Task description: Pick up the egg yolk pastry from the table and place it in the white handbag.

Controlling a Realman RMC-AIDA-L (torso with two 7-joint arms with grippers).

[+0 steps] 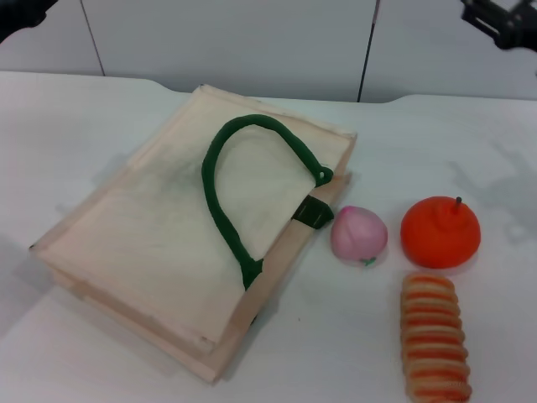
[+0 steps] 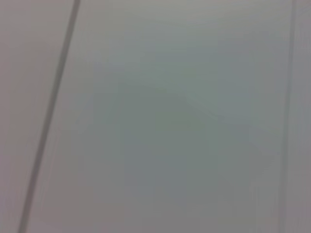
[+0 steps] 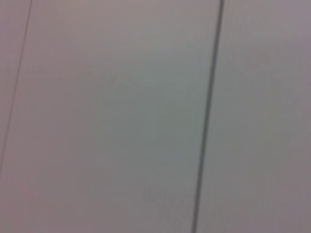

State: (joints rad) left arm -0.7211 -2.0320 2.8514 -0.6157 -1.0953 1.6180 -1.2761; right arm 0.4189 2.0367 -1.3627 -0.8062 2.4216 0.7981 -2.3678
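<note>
The white handbag (image 1: 168, 227) lies flat on the table at the left and centre, its dark green handle (image 1: 231, 180) curled on top. The egg yolk pastry is out of view in every picture. My left gripper (image 1: 21, 15) is only a dark shape at the far left top corner, high above the table. My right gripper (image 1: 502, 21) is a dark shape at the far right top corner, also raised and far from the objects. Both wrist views show only a pale panelled wall.
A pink peach-like ball (image 1: 359, 234) sits just right of the bag. An orange fruit (image 1: 440, 231) stands to its right. An orange-and-cream striped ridged roll (image 1: 433, 337) lies in front of them. A white wall stands behind the table.
</note>
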